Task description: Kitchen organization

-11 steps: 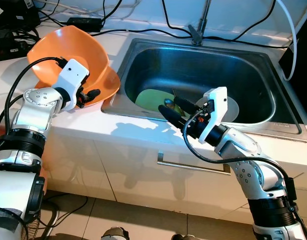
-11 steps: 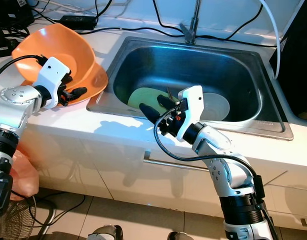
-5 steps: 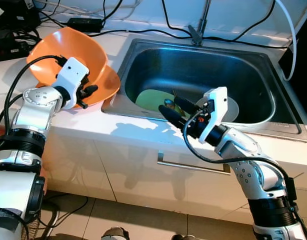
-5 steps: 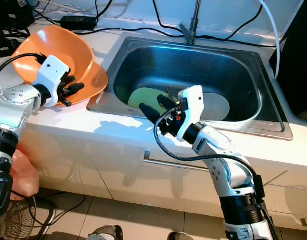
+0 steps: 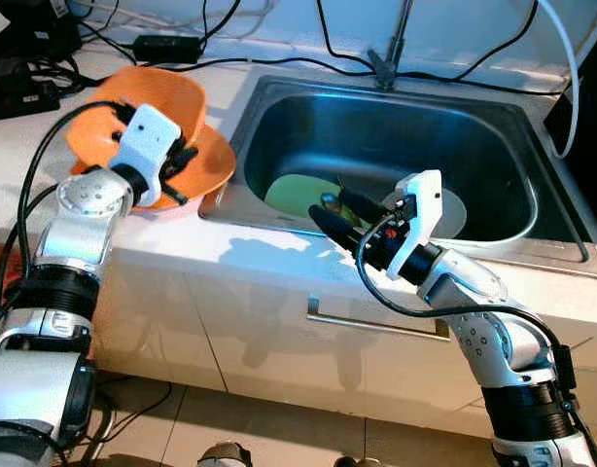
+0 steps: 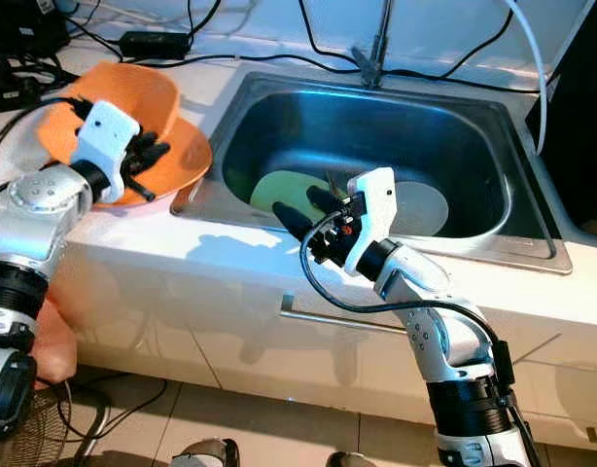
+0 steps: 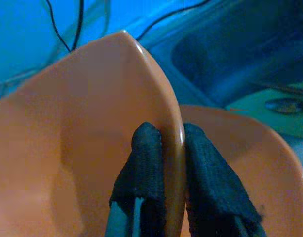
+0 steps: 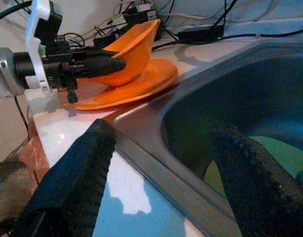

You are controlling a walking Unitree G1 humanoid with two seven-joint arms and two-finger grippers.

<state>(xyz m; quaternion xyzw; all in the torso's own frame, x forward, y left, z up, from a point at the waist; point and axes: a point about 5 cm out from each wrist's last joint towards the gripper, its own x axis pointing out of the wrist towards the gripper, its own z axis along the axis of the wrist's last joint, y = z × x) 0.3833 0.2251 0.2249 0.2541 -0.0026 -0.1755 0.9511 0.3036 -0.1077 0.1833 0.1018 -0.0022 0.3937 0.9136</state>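
Orange bowl [image 5: 153, 107] on surface [image 5: 26, 146] beside sink [image 5: 279, 97], rim pinched by left claw [image 7: 164, 143]. Plastic: light, stiff, slick; rim best hold. Right claw [image 8: 161, 163] wide, over sink edge.

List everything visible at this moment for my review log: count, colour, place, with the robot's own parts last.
orange bowl: 1, orange, tilted, on the orange plate left of the sink, rim pinched by the left gripper
orange plate: 1, orange, on the counter by the sink's left edge
sink: 1, steel, set in the white counter
green plate: 1, light green, on the sink floor
white plate: 1, white, on the sink floor beside the green plate
spoon: 1, metallic, on the green plate
faucet: 1, grey, behind the sink
cables: several, black, along the counter's back
left gripper: shut on the bowl's rim
right gripper: open, over the sink's front edge
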